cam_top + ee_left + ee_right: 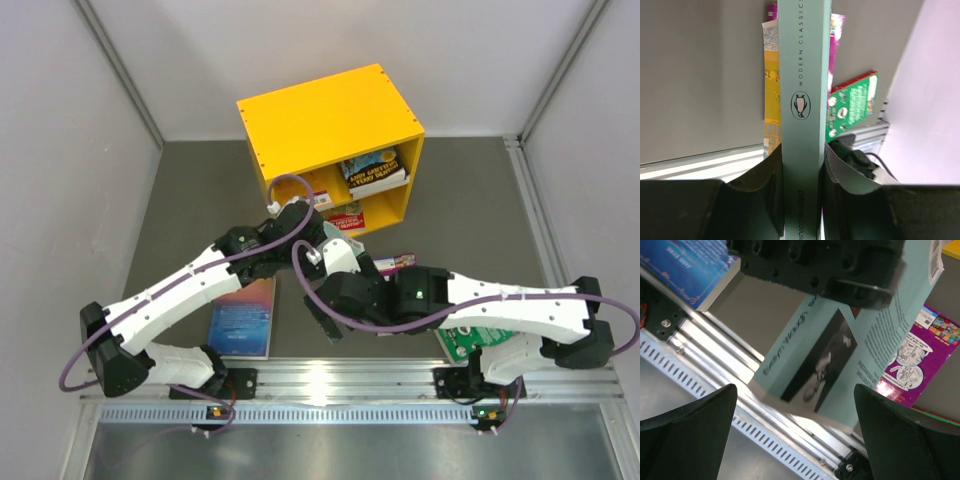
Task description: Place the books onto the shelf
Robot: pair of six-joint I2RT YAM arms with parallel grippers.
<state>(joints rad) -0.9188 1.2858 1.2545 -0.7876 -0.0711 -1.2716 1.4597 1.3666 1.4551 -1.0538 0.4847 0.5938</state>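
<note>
From my station I see the left gripper clenched on a pale teal paperback with a penguin logo on its spine, one black finger pressed flat against each cover. The book hangs in the air in front of the bright yellow wooden shelf, above the grey table, and is not in either compartment. The right gripper is released, with its jaws spread wide. Its wrist camera looks at the teal cover from close by, and its fingers touch nothing. In the shelf, a black-covered book lies with others at the right of the upper compartment, and a red-and-white book sits in the lower one. A blue paperback lies flat on the table by the left arm. A purple paperback lies near the shelf's front, and a green paperback lies partly under the right arm, beside the aluminium rail.
</note>
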